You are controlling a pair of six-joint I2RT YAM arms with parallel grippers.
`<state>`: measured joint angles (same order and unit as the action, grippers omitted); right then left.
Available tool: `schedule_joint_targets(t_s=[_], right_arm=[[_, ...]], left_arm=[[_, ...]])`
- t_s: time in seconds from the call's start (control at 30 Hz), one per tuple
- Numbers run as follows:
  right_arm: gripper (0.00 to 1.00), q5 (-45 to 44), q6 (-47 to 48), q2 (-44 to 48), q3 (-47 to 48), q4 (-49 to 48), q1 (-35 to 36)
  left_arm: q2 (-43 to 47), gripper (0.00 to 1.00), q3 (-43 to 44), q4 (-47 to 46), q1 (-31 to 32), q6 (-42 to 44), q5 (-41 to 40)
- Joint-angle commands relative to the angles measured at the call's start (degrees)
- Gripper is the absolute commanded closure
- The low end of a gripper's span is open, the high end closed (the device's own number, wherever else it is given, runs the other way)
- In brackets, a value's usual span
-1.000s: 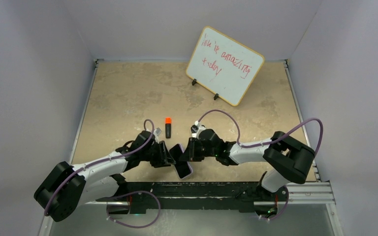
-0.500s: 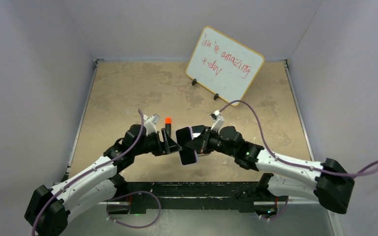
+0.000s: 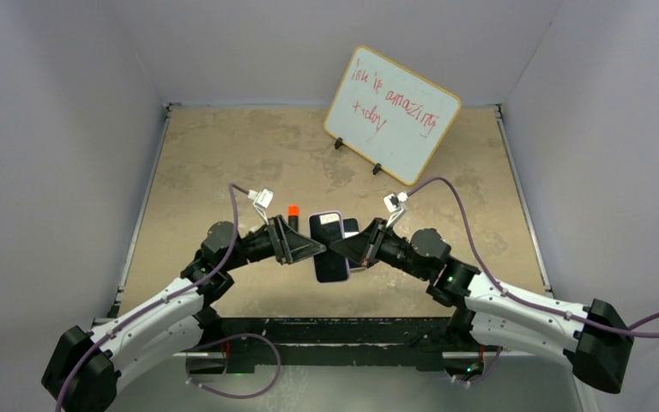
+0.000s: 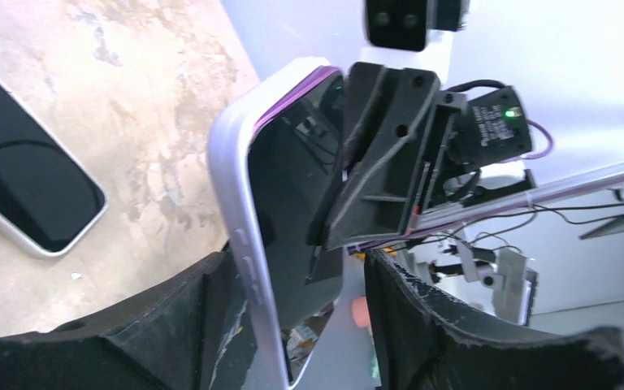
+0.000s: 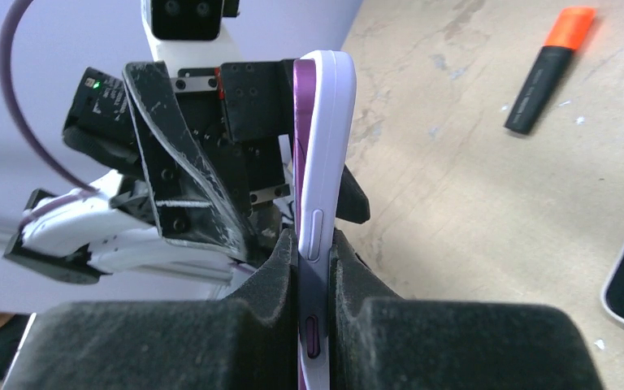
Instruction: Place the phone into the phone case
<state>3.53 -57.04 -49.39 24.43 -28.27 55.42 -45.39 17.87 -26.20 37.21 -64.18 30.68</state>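
The right claw has its pads pressed together on one long edge of the phone case, holding it about level, screen up, clear of the worktop. The left claw is spread, with one finger on either side of the case. Its near finger sits just beside the shell, and whether they touch cannot be determined.

Risks, as judged:
- The hold is a narrow pinch across a thin shell, so a nudge from the left claw could pivot the case or slide it out.
- A squeeze across the screen could stress the glass.
- A second phone lies flat, screen up, on the worktop near the held case. Its low edge offers little to grasp, and a dropped case could land on it.
- The marker lies well below and is no hazard.

Materials:
- **Claw pads:** black, coarse and scuffed, foam-like.
- **Case:** thin, smooth, pale lavender, with rounded corners, a purple rim, a dark-screened phone inside and raised side buttons; probably flexible.
- **Phone:** a rigid slab of glossy black glass with a thin pale edge and rounded corners.
- **Worktop:** matte, mottled tan with a stone pattern.
- **Marker:** black barrel, orange cap.
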Motion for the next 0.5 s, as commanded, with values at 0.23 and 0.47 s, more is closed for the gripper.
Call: schedule_joint_targets(t_s=[0.23,0.47], right_arm=[[1.0,5.5,-1.6,-0.7,0.1,-11.3,-0.1],[0.89,7.0,-0.8,-0.9,-0.6,-10.5,-0.1]], left_arm=[[-1.4,0.53,-2.8,-13.0,0.1,-5.5,1.9],[-2.2,0.9,-2.8,-16.7,0.1,-6.8,2.2]])
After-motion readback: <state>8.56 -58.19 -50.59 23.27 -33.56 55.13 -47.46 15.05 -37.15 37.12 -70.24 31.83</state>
